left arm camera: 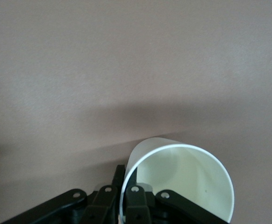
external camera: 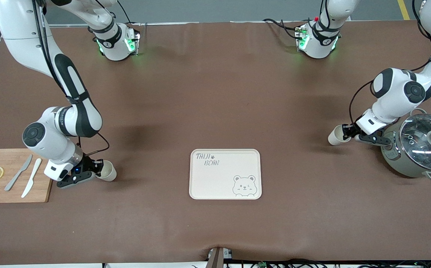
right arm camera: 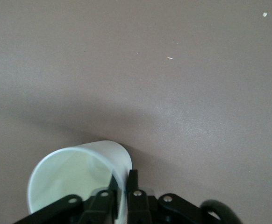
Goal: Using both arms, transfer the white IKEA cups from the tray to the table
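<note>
Front view showing the cream rounded-rectangle tray lying bare in the middle of the brown matte counter, both cups already off it. Right hand hanging low over the counter toward the right arm's end, just beside the wooden cutting board, starting to let go of the rim wall of one small cream-white handleless tumbler. In the right wrist view, one finger sitting inside that tumbler and one outside. Left hand hanging over the counter toward the left arm's end, just beside the grey-green lidded pot, pinching the rim of the second cream-white tumbler in the same way, as the left wrist view is confirming. Both tumblers upright, mouths turned toward the wrists; not possible to tell whether either base is touching the counter. Judging the step in hand as setting down: keeping each wrist level so the base is meeting the counter flat, lowering gently, releasing only once seated, then lifting straight up so the inner finger is clearing the rim without tipping the tumbler. Keeping clear of the pot and the board while withdrawing.
</note>
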`<action>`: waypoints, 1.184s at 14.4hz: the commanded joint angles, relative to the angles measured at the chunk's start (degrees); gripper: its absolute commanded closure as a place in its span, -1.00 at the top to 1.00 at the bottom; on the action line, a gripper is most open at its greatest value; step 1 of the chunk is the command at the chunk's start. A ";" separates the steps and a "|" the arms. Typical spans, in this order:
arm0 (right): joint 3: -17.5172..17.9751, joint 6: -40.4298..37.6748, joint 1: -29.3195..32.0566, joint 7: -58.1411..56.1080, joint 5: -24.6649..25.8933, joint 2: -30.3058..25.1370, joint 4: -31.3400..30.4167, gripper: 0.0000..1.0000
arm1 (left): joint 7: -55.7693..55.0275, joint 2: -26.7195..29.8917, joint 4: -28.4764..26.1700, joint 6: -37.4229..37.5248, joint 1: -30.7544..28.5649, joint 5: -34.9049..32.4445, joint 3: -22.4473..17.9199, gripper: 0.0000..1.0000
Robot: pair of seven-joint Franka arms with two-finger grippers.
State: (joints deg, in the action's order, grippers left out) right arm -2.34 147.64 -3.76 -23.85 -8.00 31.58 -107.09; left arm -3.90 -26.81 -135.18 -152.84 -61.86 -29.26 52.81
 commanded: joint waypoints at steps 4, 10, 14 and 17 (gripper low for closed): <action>0.05 -0.51 -0.02 -0.59 -1.67 0.15 1.88 1.00 | -1.72 -0.26 1.06 0.17 0.95 -6.85 -1.04 1.00; -0.83 -27.77 1.64 -0.15 -0.70 -2.30 20.21 1.00 | -4.27 0.09 0.89 0.17 0.95 -7.22 -1.22 1.00; -4.17 -50.13 1.21 4.31 3.23 -3.62 36.75 1.00 | -5.58 1.23 0.89 0.87 0.95 -7.31 -1.05 1.00; -4.08 -57.28 1.56 16.35 5.89 -10.37 37.92 1.00 | -6.55 4.21 1.76 6.56 0.86 -6.52 1.49 1.00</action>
State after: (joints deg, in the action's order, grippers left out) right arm -6.77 93.53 -2.60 -13.92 -3.95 24.73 -69.65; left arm -7.98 -26.44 -134.00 -150.26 -61.22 -34.84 52.36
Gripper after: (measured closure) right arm 0.000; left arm 0.000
